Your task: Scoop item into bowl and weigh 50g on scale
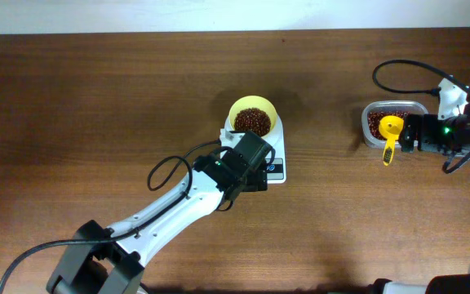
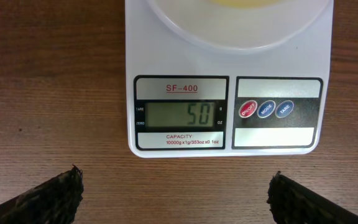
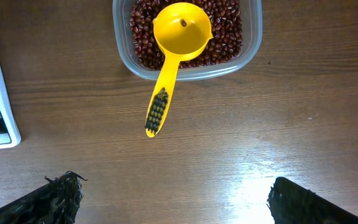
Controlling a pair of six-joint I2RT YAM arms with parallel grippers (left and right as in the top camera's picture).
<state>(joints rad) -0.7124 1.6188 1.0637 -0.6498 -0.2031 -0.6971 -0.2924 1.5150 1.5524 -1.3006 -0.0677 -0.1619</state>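
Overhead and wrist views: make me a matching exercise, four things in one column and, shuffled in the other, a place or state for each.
Things:
1. bowl
2. scoop
3. scale display
4. left gripper

Places or states:
A. reads 50
B. open, facing the front of the scale
C. cup lies on the beans in the clear tub, handle out over the rim
D. stands on the scale, holding beans

Pairs: 1-D, 2-C, 3-A, 4-B.
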